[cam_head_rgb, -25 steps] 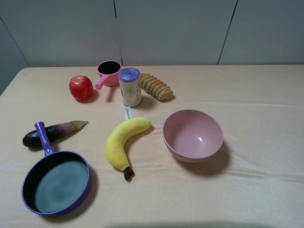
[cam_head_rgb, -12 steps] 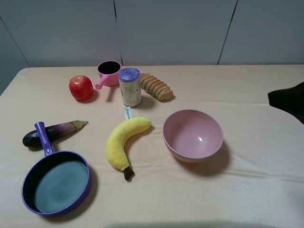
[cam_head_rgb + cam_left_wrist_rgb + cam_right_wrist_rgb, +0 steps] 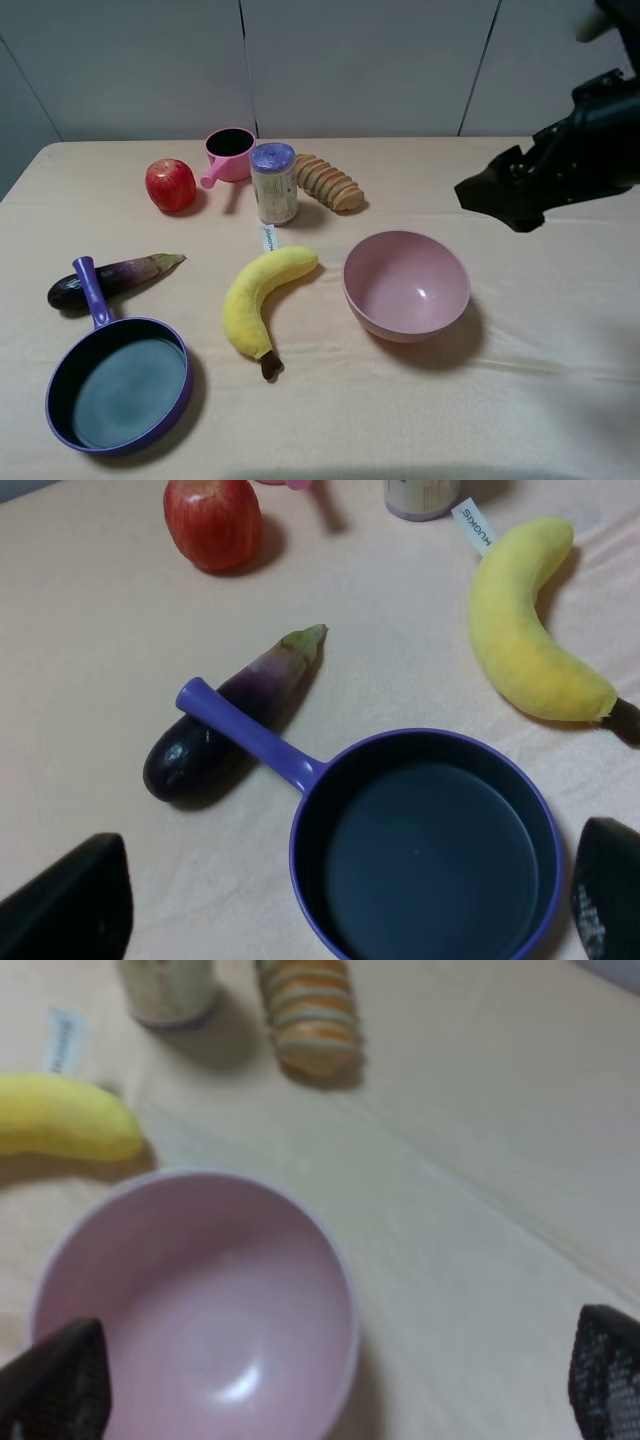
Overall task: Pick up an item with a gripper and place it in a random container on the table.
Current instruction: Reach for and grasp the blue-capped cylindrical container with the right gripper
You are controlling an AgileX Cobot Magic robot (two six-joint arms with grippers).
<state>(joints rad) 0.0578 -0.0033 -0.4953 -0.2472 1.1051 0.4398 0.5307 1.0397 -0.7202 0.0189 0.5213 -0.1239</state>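
The table (image 3: 560,330) before me wears a beige cloth, lightly creased. Along its far side, from my left, stand a red apple (image 3: 170,185), a small pink handled pot (image 3: 229,154) and the canister (image 3: 273,184) with the purple top. Just beside the canister a ridged brown bread loaf (image 3: 329,182) lies flat. Nearer me on my left, an eggplant (image 3: 135,270) lies on the cloth with the handle of the purple frying pan (image 3: 120,390) crossing over it; the pan itself sits flat. In the middle lies a yellow banana (image 3: 260,297), its white tag (image 3: 268,238) pointing toward the canister. To its right sits the pale pink bowl (image 3: 406,284), upright, near the banana but not touching it.
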